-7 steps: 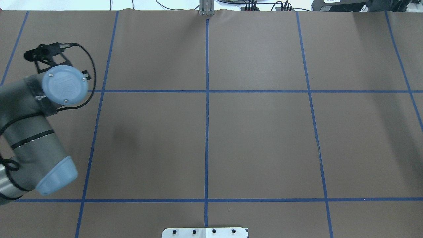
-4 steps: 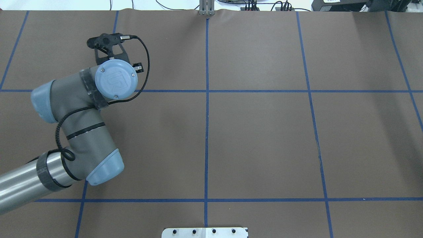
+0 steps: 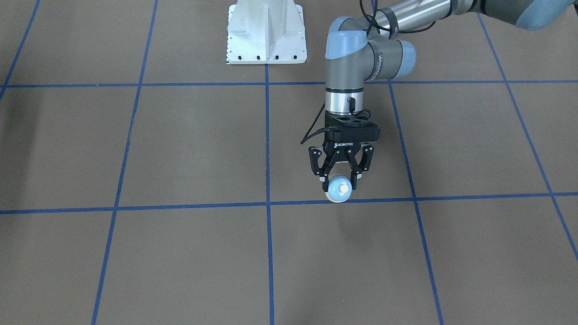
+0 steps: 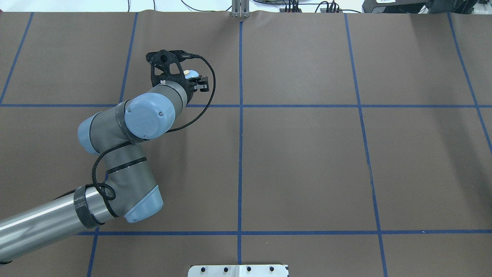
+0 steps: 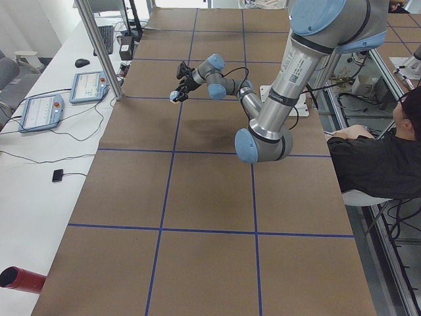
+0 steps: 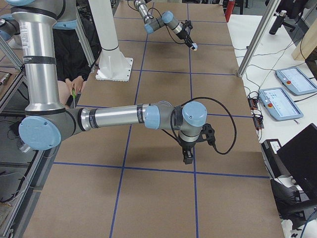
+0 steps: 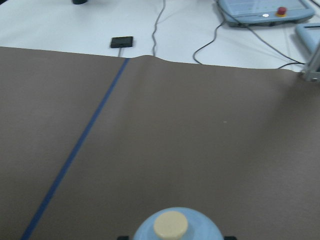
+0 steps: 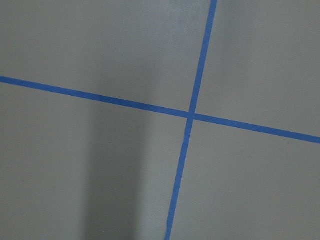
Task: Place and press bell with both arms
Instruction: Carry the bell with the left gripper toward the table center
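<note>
The light-blue bell [image 3: 339,189] with a cream button is held between the fingers of my left gripper [image 3: 339,184], which is shut on it. It hangs just over a blue tape line, left of the table's middle line. In the overhead view the bell [image 4: 189,73] peeks out beside the left gripper [image 4: 192,78]. The left wrist view shows the bell [image 7: 172,227] at the bottom edge. My right gripper [image 6: 188,156] shows only in the exterior right view, pointing down over the table; I cannot tell if it is open or shut.
The brown table cover carries a blue tape grid [image 4: 240,154]. The white pedestal [image 3: 266,31] stands at the robot's side. A metal post [image 4: 240,9] sits at the far edge. An operator [image 5: 375,158] sits beside the table. Teach pendants [image 5: 39,112] lie off the table.
My left arm has swung rightward from the overhead view's left edge toward the middle line. Its wrist has tilted, so the bell now shows in the gripper.
</note>
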Available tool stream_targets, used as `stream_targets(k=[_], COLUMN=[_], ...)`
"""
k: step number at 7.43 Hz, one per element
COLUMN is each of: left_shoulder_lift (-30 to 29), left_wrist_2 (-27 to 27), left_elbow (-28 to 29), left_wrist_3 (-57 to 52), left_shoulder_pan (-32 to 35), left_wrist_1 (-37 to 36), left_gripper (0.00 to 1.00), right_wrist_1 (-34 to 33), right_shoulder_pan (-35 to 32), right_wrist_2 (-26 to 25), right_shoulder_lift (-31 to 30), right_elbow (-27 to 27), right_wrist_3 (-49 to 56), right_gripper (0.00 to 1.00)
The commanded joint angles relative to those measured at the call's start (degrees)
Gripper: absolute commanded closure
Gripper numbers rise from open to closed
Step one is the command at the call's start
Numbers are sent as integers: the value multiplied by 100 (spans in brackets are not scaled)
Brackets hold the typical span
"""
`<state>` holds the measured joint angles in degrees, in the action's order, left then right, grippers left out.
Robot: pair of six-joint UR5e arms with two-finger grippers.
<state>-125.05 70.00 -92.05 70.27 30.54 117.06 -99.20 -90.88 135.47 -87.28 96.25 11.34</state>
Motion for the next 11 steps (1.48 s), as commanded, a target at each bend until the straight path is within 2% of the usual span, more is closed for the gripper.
stream_targets(k=[1, 2, 3, 4, 6, 8, 11], left_shoulder_lift=[-246, -439, -511, -686, -992, -1345, -1391], left_wrist_2=[-22, -344, -547, -558, -646, -751, -751], left_elbow=[160, 483, 930, 1317, 1749, 2243, 2489], left_wrist_3=[-84, -75, -84, -84, -84, -84, -399], left_shoulder_pan=[-311, -469, -566, -567, -628, -646, -646], left_wrist_1=[431, 562, 1164, 1431, 1451, 1486, 1486], left_gripper=[100, 100, 100, 100, 100, 100, 100], right_wrist_1=[-3, -3, -3, -21, -12, -3, 6], right_shoulder_pan=[0, 0, 0, 0, 0, 44, 105], right_wrist_2=[6, -3, -3, -3, -46, -56, 366], right_shoulder_lift=[0, 0, -9, -17, -18, 114, 132], right_elbow=[16, 42, 77, 104, 148, 419, 535], right_wrist_3=[0, 0, 0, 0, 0, 0, -9], right_gripper=[0, 1, 0, 0, 1, 0, 0])
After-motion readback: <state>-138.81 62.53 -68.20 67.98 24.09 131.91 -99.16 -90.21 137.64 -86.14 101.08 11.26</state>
